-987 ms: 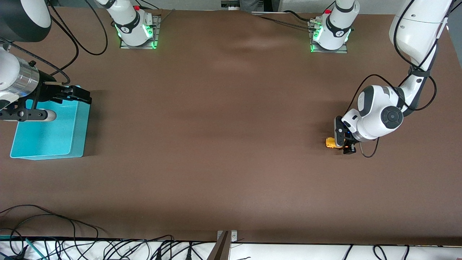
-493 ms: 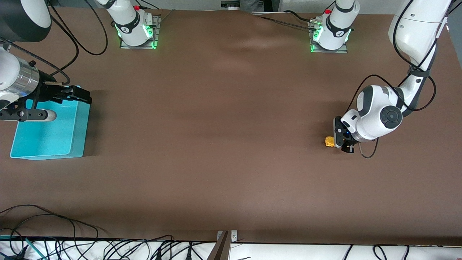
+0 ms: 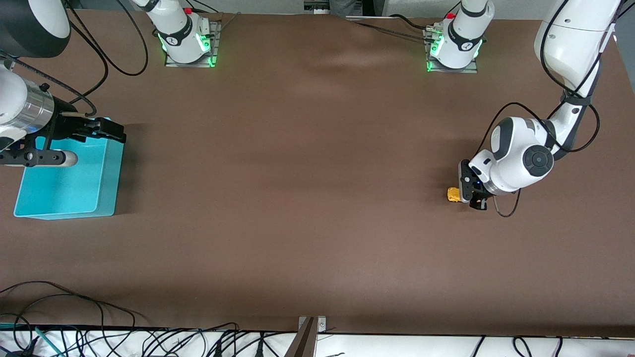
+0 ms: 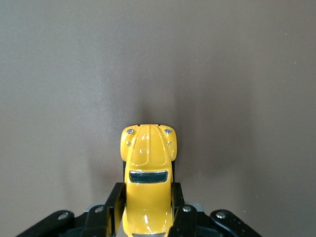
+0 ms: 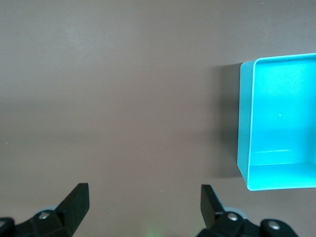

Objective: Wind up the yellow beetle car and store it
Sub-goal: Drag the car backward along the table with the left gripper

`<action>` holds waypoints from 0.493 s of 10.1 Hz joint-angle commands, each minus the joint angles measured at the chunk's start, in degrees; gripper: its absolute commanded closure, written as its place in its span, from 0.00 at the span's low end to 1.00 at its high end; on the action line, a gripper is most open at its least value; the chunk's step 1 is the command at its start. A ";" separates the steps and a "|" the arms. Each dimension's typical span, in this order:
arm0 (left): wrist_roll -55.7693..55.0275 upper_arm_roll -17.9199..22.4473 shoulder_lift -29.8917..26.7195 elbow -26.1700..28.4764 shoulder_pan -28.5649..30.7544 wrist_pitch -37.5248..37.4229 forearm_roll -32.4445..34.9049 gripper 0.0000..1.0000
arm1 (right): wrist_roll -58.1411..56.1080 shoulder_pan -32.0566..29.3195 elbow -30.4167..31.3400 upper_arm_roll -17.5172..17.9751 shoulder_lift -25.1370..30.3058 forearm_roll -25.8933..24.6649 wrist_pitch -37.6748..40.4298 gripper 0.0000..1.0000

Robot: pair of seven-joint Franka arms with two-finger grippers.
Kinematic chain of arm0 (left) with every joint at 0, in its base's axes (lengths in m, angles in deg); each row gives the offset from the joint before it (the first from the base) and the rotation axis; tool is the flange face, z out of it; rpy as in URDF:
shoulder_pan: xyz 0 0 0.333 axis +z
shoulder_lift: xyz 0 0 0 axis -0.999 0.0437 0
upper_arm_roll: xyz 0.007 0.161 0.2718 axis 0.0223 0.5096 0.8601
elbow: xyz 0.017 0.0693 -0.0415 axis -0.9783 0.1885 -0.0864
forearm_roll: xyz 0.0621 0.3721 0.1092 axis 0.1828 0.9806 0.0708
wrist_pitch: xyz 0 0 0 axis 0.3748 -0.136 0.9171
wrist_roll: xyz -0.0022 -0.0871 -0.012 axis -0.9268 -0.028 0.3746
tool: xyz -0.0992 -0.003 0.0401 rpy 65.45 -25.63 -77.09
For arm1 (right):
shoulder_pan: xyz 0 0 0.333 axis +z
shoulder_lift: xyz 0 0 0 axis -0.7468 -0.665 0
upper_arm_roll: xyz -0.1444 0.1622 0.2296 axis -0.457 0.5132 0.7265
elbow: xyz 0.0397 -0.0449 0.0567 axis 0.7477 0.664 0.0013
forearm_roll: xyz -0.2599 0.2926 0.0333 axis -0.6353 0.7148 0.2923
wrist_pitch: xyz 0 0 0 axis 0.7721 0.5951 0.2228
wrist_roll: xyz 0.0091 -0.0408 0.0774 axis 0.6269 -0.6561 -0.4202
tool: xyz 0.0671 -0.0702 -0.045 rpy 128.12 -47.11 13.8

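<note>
1. Yellow beetle car (image 3: 453, 194) sits low at the tabletop (image 3: 307, 198) toward the left arm's end; I see its rounded bonnet and dark windscreen (image 4: 147, 176) from the left wrist view.
2. My left end effector (image 3: 471, 198) is clamped on the yellow beetle car (image 4: 147, 173), one finger (image 4: 114, 202) pressed against each flank, the nose sticking out past the tips.
3. Toward the right arm's end stands a turquoise bin (image 3: 106, 173), farther from the front camera than the car.
4. My right end effector (image 3: 106, 131) waits over the bin's rim, fingers (image 5: 74, 202) spread wide with nothing between them.
</note>
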 commanded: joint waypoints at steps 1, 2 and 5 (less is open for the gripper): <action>4.65 0.05 2.59 -1.61 3.97 0.14 1.06 0.79 | -0.91 -0.54 -0.63 0.12 -0.12 1.17 0.85 0.00; 6.42 0.14 3.47 -2.15 5.82 0.14 1.06 0.79 | -0.91 -0.54 -0.63 0.12 -0.12 1.17 0.85 0.00; 13.87 0.14 6.98 -5.83 12.06 0.23 1.06 0.79 | -0.91 -0.54 -0.63 0.12 -0.12 1.17 0.85 0.00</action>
